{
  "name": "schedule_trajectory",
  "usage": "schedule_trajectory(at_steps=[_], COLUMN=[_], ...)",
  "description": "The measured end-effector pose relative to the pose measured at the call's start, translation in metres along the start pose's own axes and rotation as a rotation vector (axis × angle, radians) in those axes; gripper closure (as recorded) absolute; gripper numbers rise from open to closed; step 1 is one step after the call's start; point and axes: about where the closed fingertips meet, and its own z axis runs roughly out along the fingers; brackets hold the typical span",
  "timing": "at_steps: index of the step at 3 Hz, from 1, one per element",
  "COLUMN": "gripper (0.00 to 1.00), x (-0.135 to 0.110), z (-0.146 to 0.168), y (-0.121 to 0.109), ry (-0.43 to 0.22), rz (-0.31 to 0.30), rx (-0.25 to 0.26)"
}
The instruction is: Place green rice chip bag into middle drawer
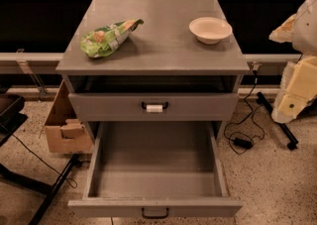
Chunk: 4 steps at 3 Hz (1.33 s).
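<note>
The green rice chip bag [108, 36], crinkled light green with tan chip pictures, lies on the left of the grey cabinet top [158, 50]. The middle drawer [156, 169] is pulled far out at the bottom of the view. Its inside is bare and its front has a plain dark loop handle [155, 212]. My gripper [284, 29] is at the right edge of the view, beside the cabinet at about top height. It is well right of the bag and holds nothing that I can see.
A cream bowl [210, 29] sits on the right of the cabinet top. Above the open drawer is a grey drawer front with a white tag on its handle [154, 106]. A cardboard box [64, 127] stands on the floor at left. A cable and adapter [242, 142] lie at right. Black stand legs [49, 189] are at lower left.
</note>
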Motion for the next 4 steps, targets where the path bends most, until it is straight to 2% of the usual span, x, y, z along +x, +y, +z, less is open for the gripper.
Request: schedule_trajectory(at_steps=[1,2,3,4], gripper=[0.0,0.0,0.0,0.0], x=[-0.002,-0.029,-0.081,-0.138], z=[0.002,0.028,0.064,0.087], y=[-0.001,-0.018,-0.05,-0.089], ry=[-0.009,-0.118,-0.288,-0.448], rz=[0.0,-0.004,-0.021,-0.033], rx=[0.001,0.008,0.025,0.065])
